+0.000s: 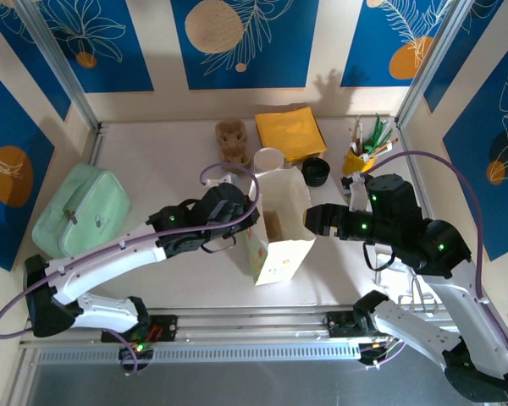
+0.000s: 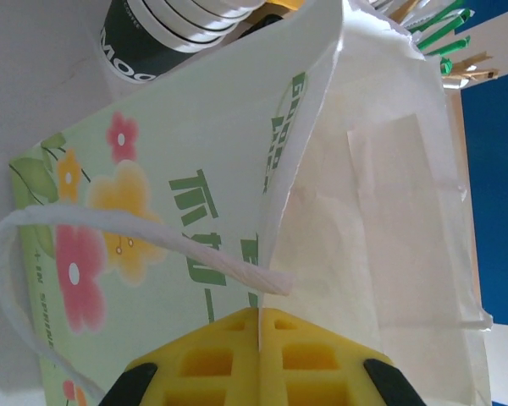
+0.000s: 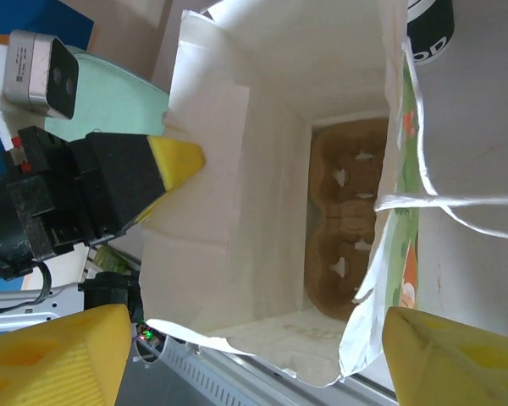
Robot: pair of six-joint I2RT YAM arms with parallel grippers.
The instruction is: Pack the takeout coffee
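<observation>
L claw (image 2: 260, 317) is clamped on the paper bag (image 2: 195, 194). Its wrist cam shows the yellow pads (image 2: 212, 359) pressed together w/ the bag's rim edge pinched btwn them. A white twisted handle (image 2: 110, 228) loops out just above. R claw (image 3: 258, 347) stands wide apart, holding nothing. Its yellow fingers (image 3: 55, 359) sit at the bottom corners of its cam w/ the bag's open mouth btwn them. Whether either finger touches the paper, can't tell.

Overhead, the bag stands upright mid-table, L claw on its left rim, R claw just beside its right rim. R wrist cam looks down inside, where a brown cardboard carrier (image 3: 347, 228) lies on the bag's bottom. Overhead gives just a brown sliver of it. L wrist cam gives the flowered outer wall w/ green lettering, plus a stack of cups (image 2: 165, 34) behind the bag, cut off at the frame top.

Overhead, a black round thing (image 1: 316, 172) sits beside that stack, too small to tell a pile of lids from a lidded cup. So where the takeout coffee sits, can't tell. Yellow napkins (image 1: 289, 133) lie further back, and a green pouch (image 1: 80, 207) far left.
</observation>
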